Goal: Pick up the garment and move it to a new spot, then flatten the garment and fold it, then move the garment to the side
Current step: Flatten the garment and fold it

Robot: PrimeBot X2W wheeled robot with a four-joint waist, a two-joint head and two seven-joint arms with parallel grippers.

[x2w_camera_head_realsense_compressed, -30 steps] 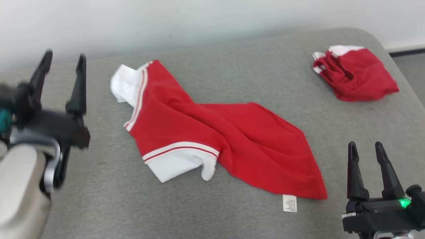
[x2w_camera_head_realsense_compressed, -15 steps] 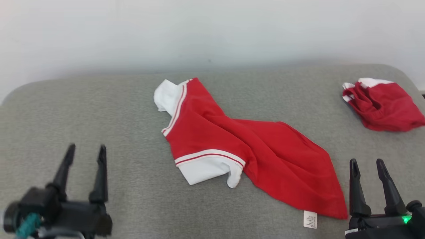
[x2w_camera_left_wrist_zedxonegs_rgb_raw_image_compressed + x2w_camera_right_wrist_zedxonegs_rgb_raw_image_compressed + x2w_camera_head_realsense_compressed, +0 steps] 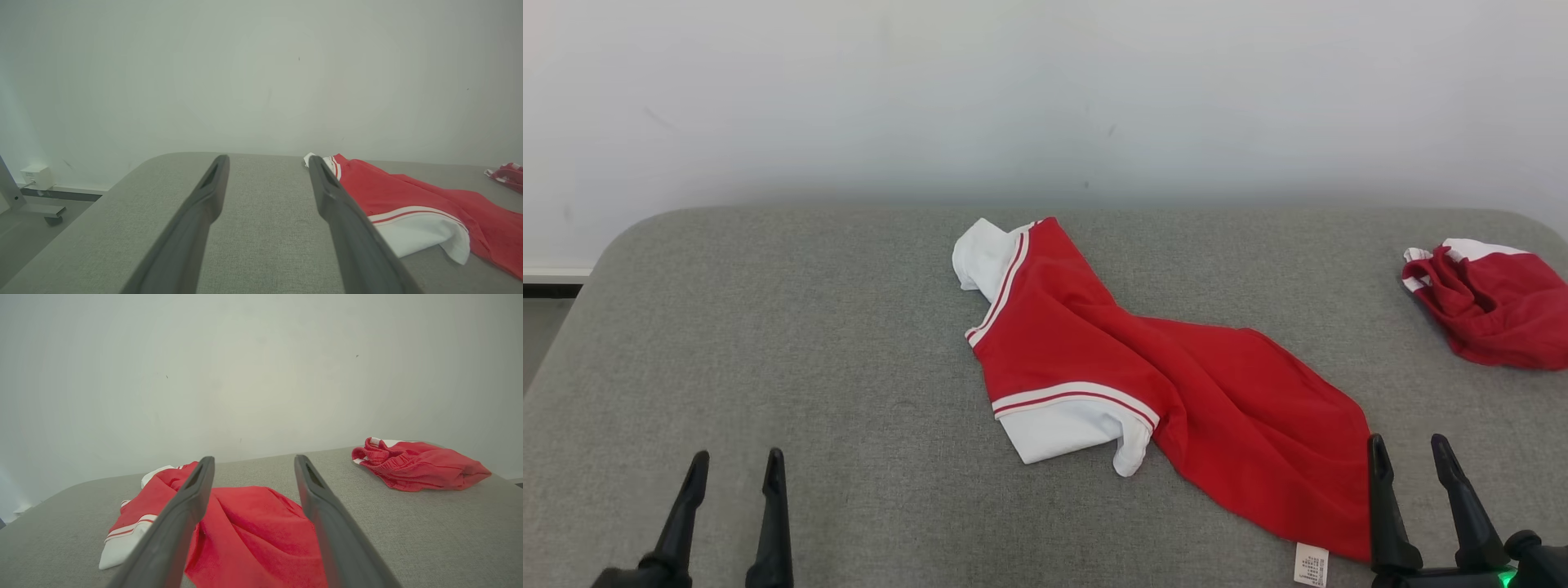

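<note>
**Item record: red garment on the grey desk**

We logged one red garment with white, red-striped sleeves. It lay crumpled and stretched diagonally across the middle of the grey fabric-covered desk, its white label at the near right corner. We logged a second garment, red and white, bunched at the far right edge, well apart from the first. The left end effector stood at the near left, fingers spread, released and empty, well apart from the garment. The right end effector stood at the near right, likewise released and empty, just beside the garment's near hem. A pale wall stood behind.
</note>
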